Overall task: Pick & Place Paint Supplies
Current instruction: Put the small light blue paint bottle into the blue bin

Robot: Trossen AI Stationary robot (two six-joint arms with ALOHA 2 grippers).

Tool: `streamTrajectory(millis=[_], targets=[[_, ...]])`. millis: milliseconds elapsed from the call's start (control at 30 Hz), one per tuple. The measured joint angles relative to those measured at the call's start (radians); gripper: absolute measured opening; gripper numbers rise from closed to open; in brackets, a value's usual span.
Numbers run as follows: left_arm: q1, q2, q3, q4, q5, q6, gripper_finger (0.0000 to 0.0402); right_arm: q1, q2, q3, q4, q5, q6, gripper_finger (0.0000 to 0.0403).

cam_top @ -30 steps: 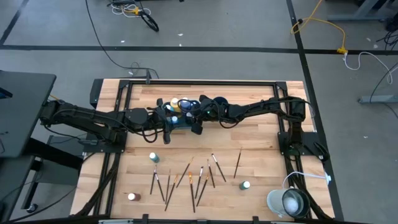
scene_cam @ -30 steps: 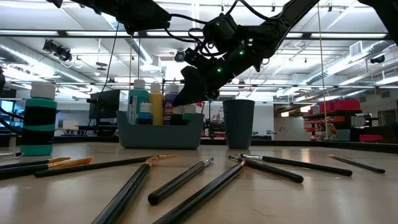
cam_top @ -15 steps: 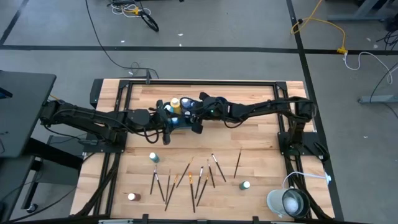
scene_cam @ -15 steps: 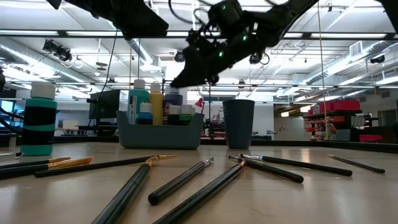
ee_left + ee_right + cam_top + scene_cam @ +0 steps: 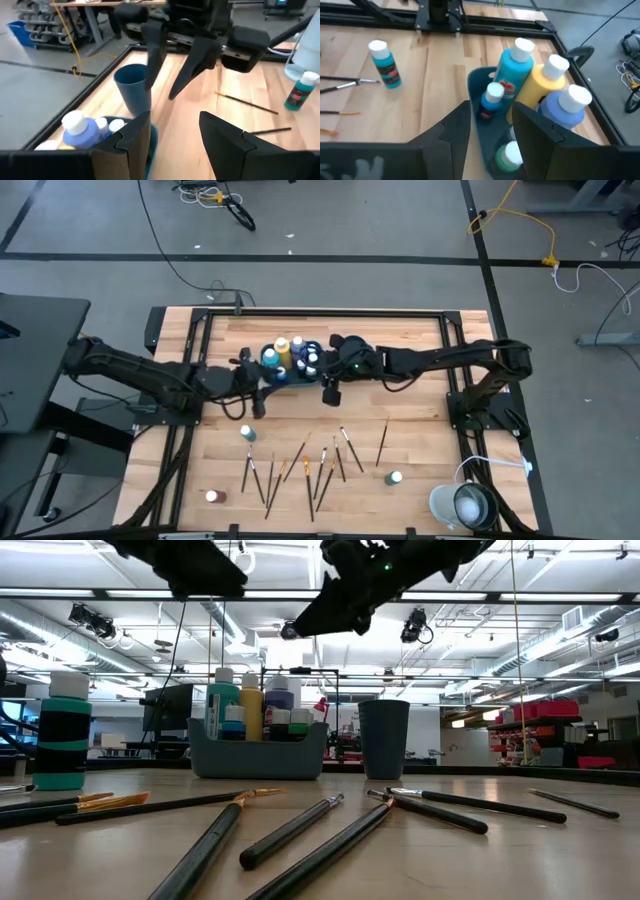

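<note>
above the teal rectangular tray (image 5: 285,375) at the back middle of the wooden table (image 5: 410,420), both dark two-finger grippers hang with fingers spread and nothing between them.

the right gripper (image 5: 331,387) sits just off the tray's right side near the dark blue round cup (image 5: 133,91), while the left gripper (image 5: 258,398) is just in front of the tray's left end. upright in the tray stand white-capped paint bottles: a teal one (image 5: 515,70), a yellow one (image 5: 546,82), a blue one (image 5: 566,110) and several smaller ones (image 5: 490,101). a loose teal bottle (image 5: 247,434) stands on the boards near the left gripper, a brown one (image 5: 212,497) near the front left, a green one (image 5: 395,478) at front right. thin wooden-handled paintbrushes (image 5: 310,465) lie scattered across the front middle, well apart from the tray.
</note>
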Motion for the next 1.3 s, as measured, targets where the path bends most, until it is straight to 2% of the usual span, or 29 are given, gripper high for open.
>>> streamTrajectory(millis=[100, 233, 433, 600, 767, 867, 1300], targets=[[-0.054, -0.050, -0.010, -0.074, -0.046, -0.047, 0.0179, 0.015, -0.010, -0.046, 0.052, -0.001, 0.020, 0.0149], [-0.130, -0.096, -0.039, -0.137, -0.040, -0.081, 0.0179, 0.031, -0.025, -0.133, 0.153, -0.003, 0.050, 0.0149], [-0.228, -0.146, -0.123, -0.132, 0.020, -0.083, 0.0179, 0.065, -0.033, -0.228, 0.337, -0.002, 0.077, 0.0149], [-0.283, -0.188, -0.219, -0.036, 0.055, -0.093, 0.0179, 0.080, -0.034, -0.247, 0.374, -0.005, 0.079, 0.0149], [-0.308, -0.225, -0.303, 0.080, 0.171, -0.081, 0.0179, 0.085, -0.034, -0.246, 0.384, -0.004, 0.078, 0.0149], [-0.313, -0.243, -0.339, 0.094, 0.235, -0.084, 0.0179, 0.085, -0.035, -0.246, 0.402, -0.025, 0.075, 0.0149], [-0.315, -0.324, -0.459, 0.095, 0.229, -0.115, 0.0160, 0.085, -0.034, -0.246, 0.404, -0.027, 0.076, 0.0149]])
